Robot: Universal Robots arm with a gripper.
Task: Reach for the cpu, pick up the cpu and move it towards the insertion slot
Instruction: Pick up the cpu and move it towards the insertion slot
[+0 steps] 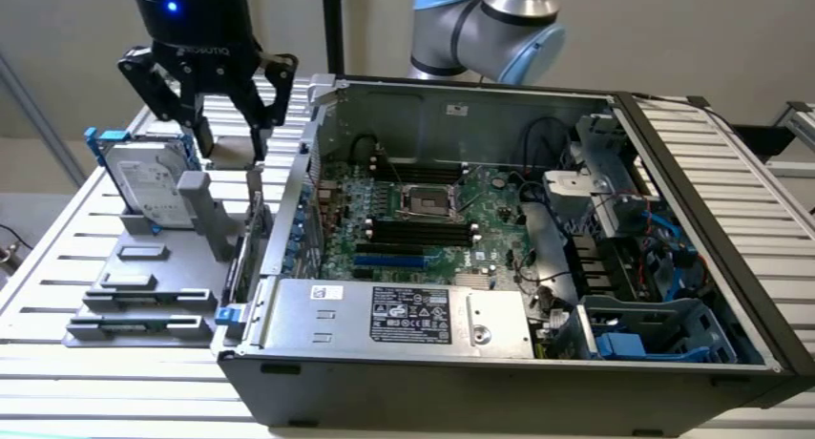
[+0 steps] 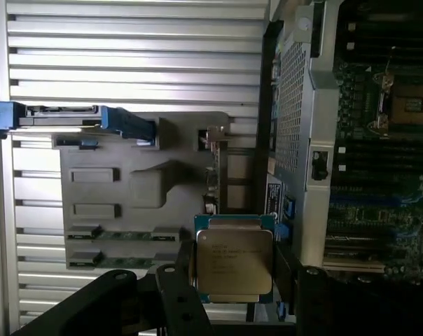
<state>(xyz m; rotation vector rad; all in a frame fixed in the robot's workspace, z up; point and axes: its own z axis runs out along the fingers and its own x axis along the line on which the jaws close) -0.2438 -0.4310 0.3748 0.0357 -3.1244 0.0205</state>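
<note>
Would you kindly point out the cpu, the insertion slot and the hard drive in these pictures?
cpu (image 2: 234, 262): wrist view, middle of its silver metal top.
insertion slot (image 1: 427, 203): exterior view, dark centre within the silver frame.
hard drive (image 1: 147, 183): exterior view, middle of its silver face.

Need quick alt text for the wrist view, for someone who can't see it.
The hand grips the cpu, a silver square chip, between its dark fingers above a grey holder on a slatted table. The open computer case lies beside it, with the insertion slot on the green board.
</note>
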